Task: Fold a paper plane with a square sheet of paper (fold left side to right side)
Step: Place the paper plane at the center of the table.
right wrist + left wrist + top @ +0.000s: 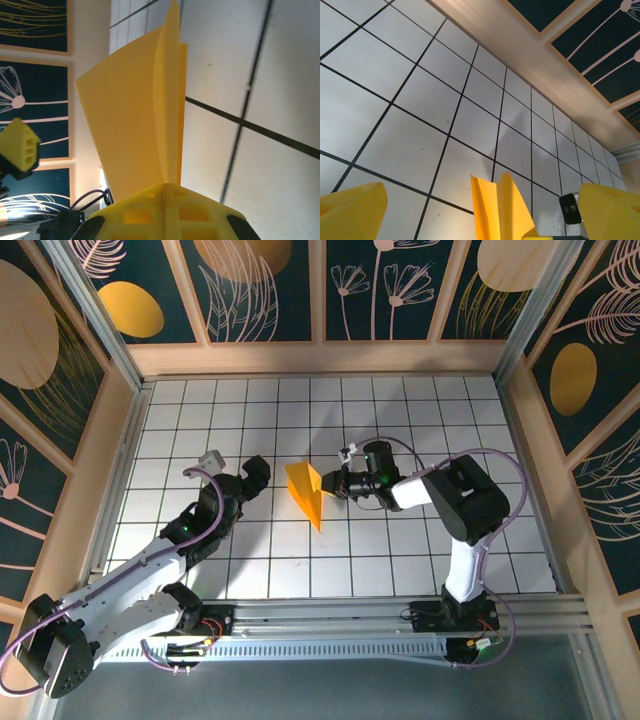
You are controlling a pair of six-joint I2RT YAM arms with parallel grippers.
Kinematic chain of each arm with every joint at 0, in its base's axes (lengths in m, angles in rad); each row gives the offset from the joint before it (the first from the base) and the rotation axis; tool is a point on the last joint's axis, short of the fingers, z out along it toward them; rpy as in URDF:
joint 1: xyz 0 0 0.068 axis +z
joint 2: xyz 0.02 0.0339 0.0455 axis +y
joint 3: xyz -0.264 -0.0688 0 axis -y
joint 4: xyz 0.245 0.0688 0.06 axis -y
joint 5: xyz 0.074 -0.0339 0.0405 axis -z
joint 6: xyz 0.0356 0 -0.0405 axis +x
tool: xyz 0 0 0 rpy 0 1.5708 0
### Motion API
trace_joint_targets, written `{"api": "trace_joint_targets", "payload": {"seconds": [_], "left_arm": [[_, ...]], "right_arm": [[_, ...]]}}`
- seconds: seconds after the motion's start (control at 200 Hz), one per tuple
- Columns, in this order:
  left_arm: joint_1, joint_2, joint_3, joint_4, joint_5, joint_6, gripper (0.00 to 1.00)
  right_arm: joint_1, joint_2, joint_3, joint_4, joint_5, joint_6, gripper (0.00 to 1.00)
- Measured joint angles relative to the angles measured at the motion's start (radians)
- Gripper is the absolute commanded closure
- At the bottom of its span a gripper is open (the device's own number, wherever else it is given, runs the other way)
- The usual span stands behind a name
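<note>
White grid-tiled table (400,560) inside pale wooden frame (320,358), dark floral wall panels (385,290) around.

Bright, even light from above fills the overhead view, leaving only soft, pale shadows on the white table (300,570). In the left wrist view a faint grey shadow crosses the middle tiles and the bottom edge blurs; in the right wrist view the close folded paper (135,120) looks soft.

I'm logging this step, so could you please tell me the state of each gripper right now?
Left gripper: open, holding nothing.
Right gripper: closed on the folded paper.
</note>
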Motion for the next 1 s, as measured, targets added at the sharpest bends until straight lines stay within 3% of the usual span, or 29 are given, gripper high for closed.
{"api": "trace_joint_targets", "payload": {"seconds": [0.566, 0.771, 1.001], "left_arm": [[0.0, 0.037, 0.0, -0.006, 0.0, -0.004, 0.02], [0.001, 0.067, 0.0, -0.006, 0.011, -0.009, 0.02], [0.004, 0.097, 0.0, -0.005, 0.035, -0.016, 0.01]], "right_arm": [[-0.001, 0.046, 0.0, -0.038, 0.074, -0.043, 1.0], [-0.001, 0.046, 0.001, -0.074, 0.099, -0.068, 0.88], [-0.001, 0.032, 0.001, -0.087, 0.101, -0.099, 0.83]]}}
